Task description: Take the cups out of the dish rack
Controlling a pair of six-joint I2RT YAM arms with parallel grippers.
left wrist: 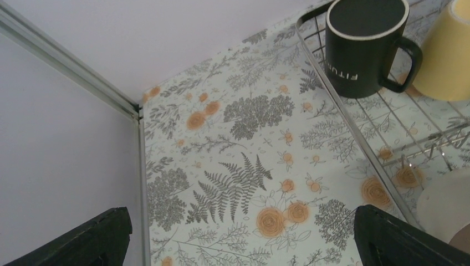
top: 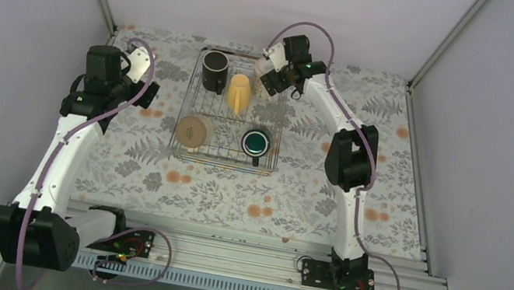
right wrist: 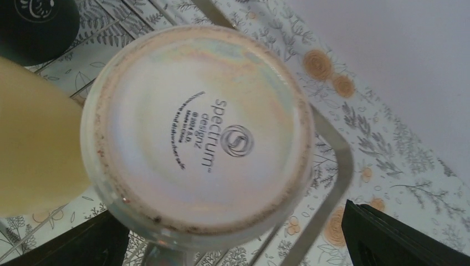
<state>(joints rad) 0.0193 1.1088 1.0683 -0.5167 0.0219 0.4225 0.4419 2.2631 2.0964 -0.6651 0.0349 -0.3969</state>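
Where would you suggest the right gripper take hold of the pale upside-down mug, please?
I'd grip the pale mug across its round wall just under the upturned base, coming from straight above: it stands inverted, and the open right gripper hangs over it.

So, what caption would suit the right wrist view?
Open right fingers flank the upturned base of the pale mug in the dish rack, yellow mug beside it.

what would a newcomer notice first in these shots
The silver dish rack in the middle of the floral table stands out, holding a black mug, a yellow mug, a cream mug and a dark green mug. In the right wrist view the upturned base of a pale mug fills the frame, just ahead of the open right gripper. The left gripper hangs open over the table left of the rack.
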